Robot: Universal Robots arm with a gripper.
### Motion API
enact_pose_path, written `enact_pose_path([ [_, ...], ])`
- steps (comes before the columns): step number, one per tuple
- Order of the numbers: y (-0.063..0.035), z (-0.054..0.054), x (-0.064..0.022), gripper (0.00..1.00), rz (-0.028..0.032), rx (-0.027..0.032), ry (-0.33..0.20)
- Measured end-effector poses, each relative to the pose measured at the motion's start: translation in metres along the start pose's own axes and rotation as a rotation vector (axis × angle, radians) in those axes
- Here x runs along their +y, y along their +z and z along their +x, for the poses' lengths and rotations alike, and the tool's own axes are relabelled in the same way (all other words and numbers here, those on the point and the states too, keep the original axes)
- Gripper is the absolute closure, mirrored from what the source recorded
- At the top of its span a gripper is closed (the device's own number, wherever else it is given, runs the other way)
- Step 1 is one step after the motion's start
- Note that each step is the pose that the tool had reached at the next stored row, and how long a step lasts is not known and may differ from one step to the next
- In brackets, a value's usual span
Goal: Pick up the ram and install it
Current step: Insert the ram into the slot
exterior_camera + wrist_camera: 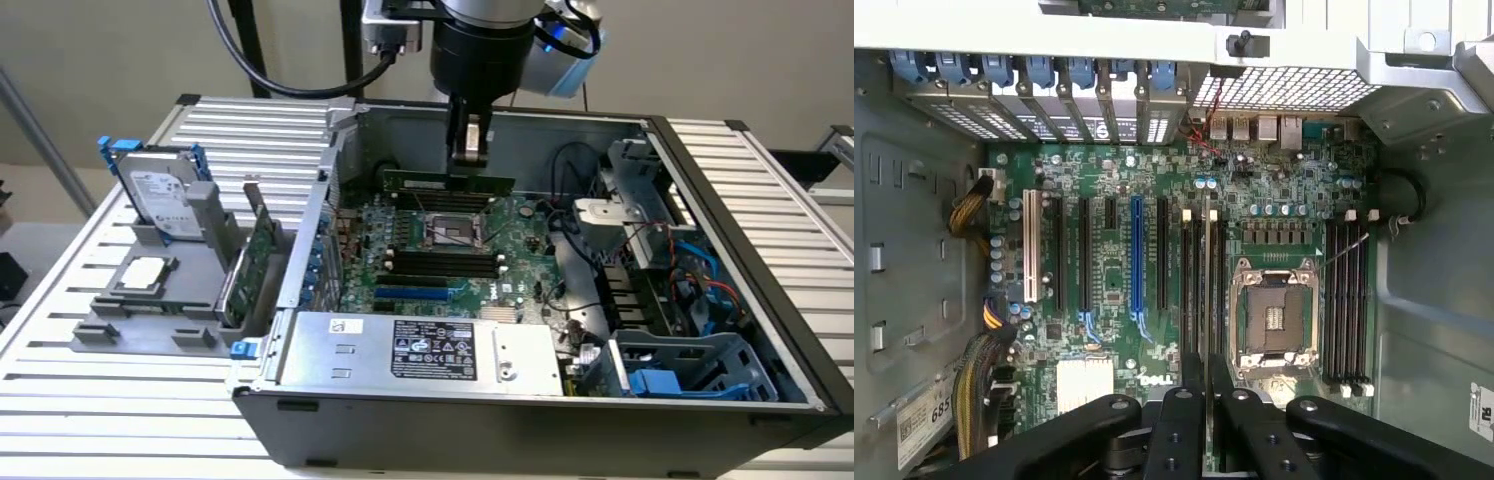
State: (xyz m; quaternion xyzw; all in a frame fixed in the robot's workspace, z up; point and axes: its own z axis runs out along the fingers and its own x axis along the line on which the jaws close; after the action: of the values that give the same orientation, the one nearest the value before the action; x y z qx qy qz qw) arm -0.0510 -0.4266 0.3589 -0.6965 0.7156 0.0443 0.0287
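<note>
- Your gripper (467, 165) is closed tight on the ram (427, 183), holding it edge-down over the motherboard (514, 285).
- It seems just above a memory slot (1197, 270) beside the socket (1272, 315).

Black cylindrical wrist (483, 45); black cables (238, 40); black hand (1206, 385), linkage fingers (1179, 425) with round pivot pins.

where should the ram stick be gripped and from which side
Grip the ram near the middle of its top long edge, pinching its two flat faces and coming from above. It is thin and long and stands on edge, so a middle pinch should balance it and leave the bottom edge free for a memory slot. The tool holds it this way over the motherboard.
</note>
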Motion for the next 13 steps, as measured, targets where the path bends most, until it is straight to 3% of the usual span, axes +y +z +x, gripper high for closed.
enact_pose_path([
  [4, 0.0017, 0.0, -0.0001, 1.0, 0.0001, -0.0001, 0.0],
  [13, 0.0186, -0.005, -0.0002, 1.0, 0.0001, 0.0001, 0.0],
])
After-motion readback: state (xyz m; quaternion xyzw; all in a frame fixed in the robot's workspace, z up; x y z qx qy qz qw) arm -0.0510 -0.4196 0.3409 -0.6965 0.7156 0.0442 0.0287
